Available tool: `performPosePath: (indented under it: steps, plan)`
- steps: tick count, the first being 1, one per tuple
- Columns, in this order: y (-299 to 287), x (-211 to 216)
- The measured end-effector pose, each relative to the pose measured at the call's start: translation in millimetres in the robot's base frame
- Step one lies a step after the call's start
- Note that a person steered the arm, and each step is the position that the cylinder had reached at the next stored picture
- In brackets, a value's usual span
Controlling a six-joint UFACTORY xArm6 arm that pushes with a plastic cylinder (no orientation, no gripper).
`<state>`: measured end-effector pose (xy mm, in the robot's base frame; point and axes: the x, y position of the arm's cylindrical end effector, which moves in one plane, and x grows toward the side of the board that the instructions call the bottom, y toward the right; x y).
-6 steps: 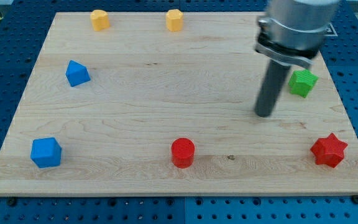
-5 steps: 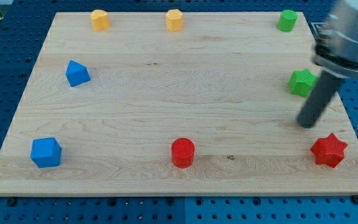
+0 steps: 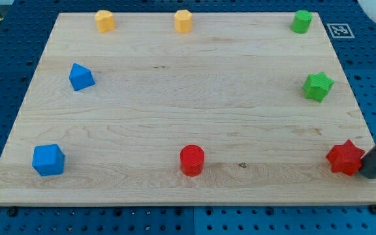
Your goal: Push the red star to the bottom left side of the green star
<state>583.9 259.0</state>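
Observation:
The red star (image 3: 344, 158) lies near the board's bottom right corner. The green star (image 3: 318, 86) lies above it near the right edge. My tip (image 3: 371, 175) stands just right of the red star, at its lower right side, touching or nearly touching it. Only the lower part of the rod shows, coming in from the view's right edge.
A green cylinder (image 3: 301, 21) sits at the top right. Two yellow blocks (image 3: 104, 20) (image 3: 183, 21) sit along the top edge. A blue triangular block (image 3: 81, 77) and a blue cube (image 3: 48, 160) are on the left. A red cylinder (image 3: 191, 160) is at the bottom middle.
My rod has swung from the middle right of the board, left of the green star, down and right to the red star's right side. No block has visibly moved.

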Motion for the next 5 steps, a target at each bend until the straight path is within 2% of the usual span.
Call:
performPosePath:
  steps: [1, 2, 4, 5]
  plan:
    - [-32.5, -0.4]
    - [-35.8, -0.4]
    - [-43.4, -28.2]
    - [-68.6, -28.3]
